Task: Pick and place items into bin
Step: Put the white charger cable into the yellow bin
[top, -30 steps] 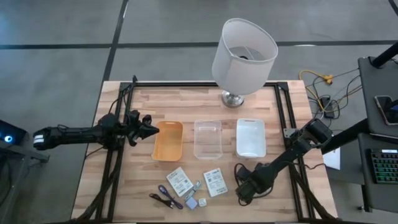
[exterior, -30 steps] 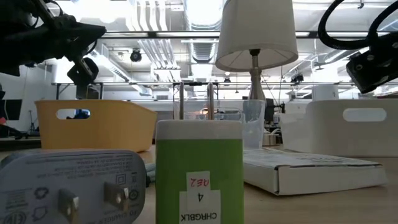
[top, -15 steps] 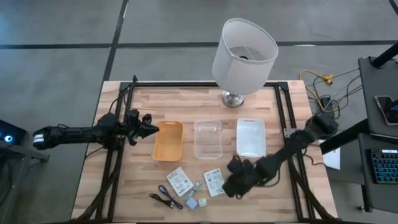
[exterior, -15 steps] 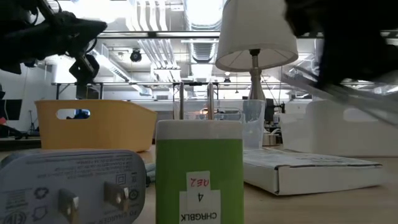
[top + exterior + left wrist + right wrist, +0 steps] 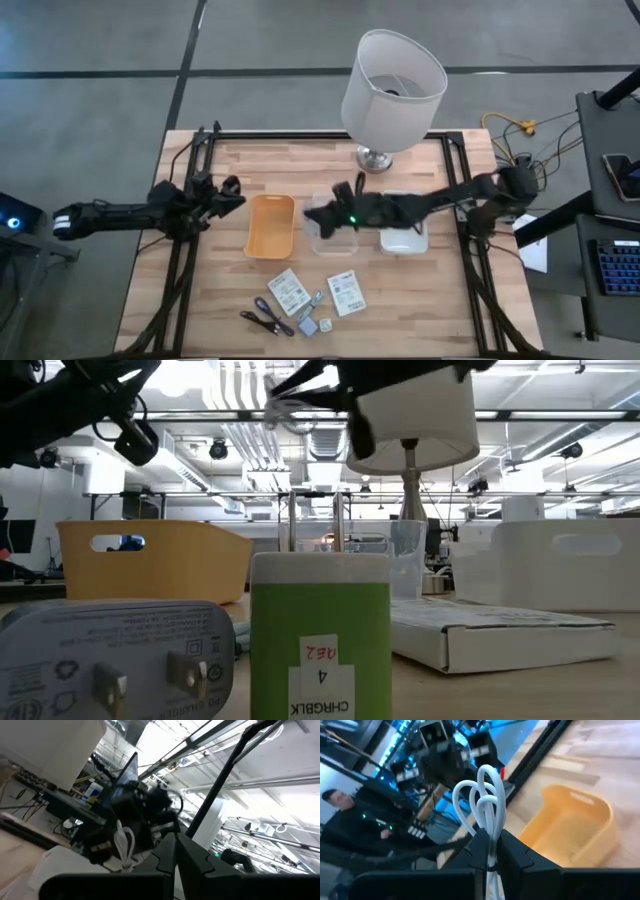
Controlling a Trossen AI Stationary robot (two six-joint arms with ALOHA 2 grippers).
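My right gripper (image 5: 318,213) reaches from the table's right and hangs over the clear bin (image 5: 336,238). It is shut on a coiled pale cable (image 5: 487,805), which also shows in the left wrist view (image 5: 124,845). My left gripper (image 5: 233,194) is shut and empty, in the air left of the orange bin (image 5: 270,228). Two white printed packets (image 5: 290,291) (image 5: 347,292), dark cords (image 5: 268,317) and small cubes (image 5: 308,325) lie flat on the table near its front edge. My right gripper pinches the gathered strands of the pale cable (image 5: 492,847) between its two fingers, below the loops. The loops (image 5: 485,795) stand out beyond the fingertips. The cable is lifted clear of the table and the bins.
A white bin (image 5: 403,222) stands right of the clear one. A big white lamp (image 5: 392,80) stands at the far edge. In the low view a green charger block (image 5: 320,640) and a grey plug adapter (image 5: 115,660) stand close in front. A person shows beyond the table (image 5: 335,800).
My right gripper has risen from the table's near right part and swung toward the far left, carrying the pale cable up to above the clear bin. My left gripper has drawn back a little from the orange bin, toward the table's left and far edges.
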